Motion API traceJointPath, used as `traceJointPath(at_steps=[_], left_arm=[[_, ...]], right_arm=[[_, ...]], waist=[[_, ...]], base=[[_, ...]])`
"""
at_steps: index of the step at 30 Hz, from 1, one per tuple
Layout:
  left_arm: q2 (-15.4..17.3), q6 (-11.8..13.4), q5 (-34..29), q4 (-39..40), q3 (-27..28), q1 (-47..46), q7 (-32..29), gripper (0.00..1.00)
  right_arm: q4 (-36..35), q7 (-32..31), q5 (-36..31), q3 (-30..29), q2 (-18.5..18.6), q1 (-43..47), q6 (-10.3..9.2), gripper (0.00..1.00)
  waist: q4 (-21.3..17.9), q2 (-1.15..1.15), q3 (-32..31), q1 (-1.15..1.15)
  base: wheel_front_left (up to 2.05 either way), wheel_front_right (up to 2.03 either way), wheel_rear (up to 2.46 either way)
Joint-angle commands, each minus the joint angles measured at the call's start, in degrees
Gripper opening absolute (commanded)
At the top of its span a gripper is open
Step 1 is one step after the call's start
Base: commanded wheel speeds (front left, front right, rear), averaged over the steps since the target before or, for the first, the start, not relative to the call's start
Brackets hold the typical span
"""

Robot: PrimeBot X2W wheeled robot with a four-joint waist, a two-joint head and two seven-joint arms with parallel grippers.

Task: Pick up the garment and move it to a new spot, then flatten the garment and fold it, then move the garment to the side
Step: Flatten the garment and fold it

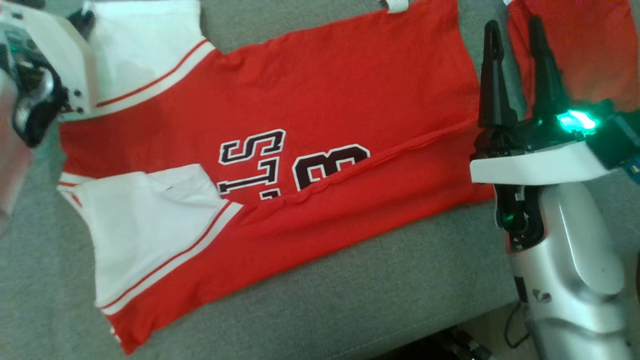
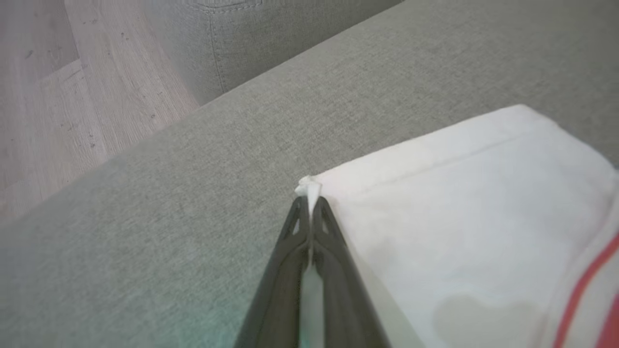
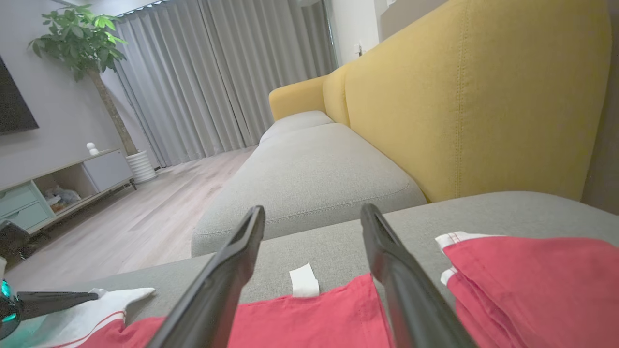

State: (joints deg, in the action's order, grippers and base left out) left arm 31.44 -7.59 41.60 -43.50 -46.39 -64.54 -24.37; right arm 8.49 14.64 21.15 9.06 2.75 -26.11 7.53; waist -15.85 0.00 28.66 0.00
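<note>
The garment (image 1: 310,100) is a red jersey with white sleeves and dark lettering. It lies spread on the grey sofa seat (image 1: 400,290), its lower edge folded up over the print. My left gripper (image 2: 309,200) is shut on the corner of the far white sleeve (image 2: 459,217), and a tuft of cloth sticks out past its tips. In the right wrist view the garment (image 3: 309,319) shows at the bottom, with the left gripper (image 3: 92,296) at that sleeve. My right gripper (image 1: 514,27) stands open at the jersey's right end, with nothing between its fingers (image 3: 242,261).
A second red cloth (image 1: 575,45) lies folded to the right of my right gripper. A yellow backrest (image 3: 459,96) rises behind the seat. Wooden floor (image 2: 48,96) lies beyond the seat's left edge. The seat's front edge runs along the head view's lower right.
</note>
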Motion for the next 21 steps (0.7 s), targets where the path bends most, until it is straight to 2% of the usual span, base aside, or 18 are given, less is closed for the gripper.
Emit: traceJointPath(at_steps=[1,4,9,15,21], left_arm=[[1.6,0.1,0.3,1.4,1.4,-0.4,1.3,0.00],[-0.1,0.1,0.7,2.8,1.3,0.2,5.7,0.00],[-3.2,0.5,1.2,6.8,2.9,1.7,15.2,0.00],[-4.8,2.1,0.1,14.4,2.7,6.3,22.9,0.00],[-4.3,5.1,-0.4,25.9,2.1,11.3,25.1,0.00]], right_arm=[[-0.9,0.4,-0.9,0.4,0.1,-0.6,-0.04,1.00],[1.5,-1.2,-4.4,-1.2,0.1,-2.2,-0.04,1.00],[3.1,-7.7,-9.3,-4.4,0.6,-6.2,-0.04,1.00],[4.8,-14.9,-8.9,-6.8,6.0,-8.4,-0.04,1.00],[8.0,-19.9,-8.5,-6.0,12.1,-8.6,-0.04,1.00]], waist=[[1.1,0.00,-1.3,0.00],[3.1,0.00,-3.4,0.00],[7.3,0.00,-5.7,0.00],[12.7,0.00,-8.3,0.00],[16.7,0.00,-9.2,0.00]], base=[[0.00,0.00,0.00],[0.00,0.00,0.00],[0.00,0.00,0.00],[0.00,0.00,0.00],[0.00,0.00,0.00]])
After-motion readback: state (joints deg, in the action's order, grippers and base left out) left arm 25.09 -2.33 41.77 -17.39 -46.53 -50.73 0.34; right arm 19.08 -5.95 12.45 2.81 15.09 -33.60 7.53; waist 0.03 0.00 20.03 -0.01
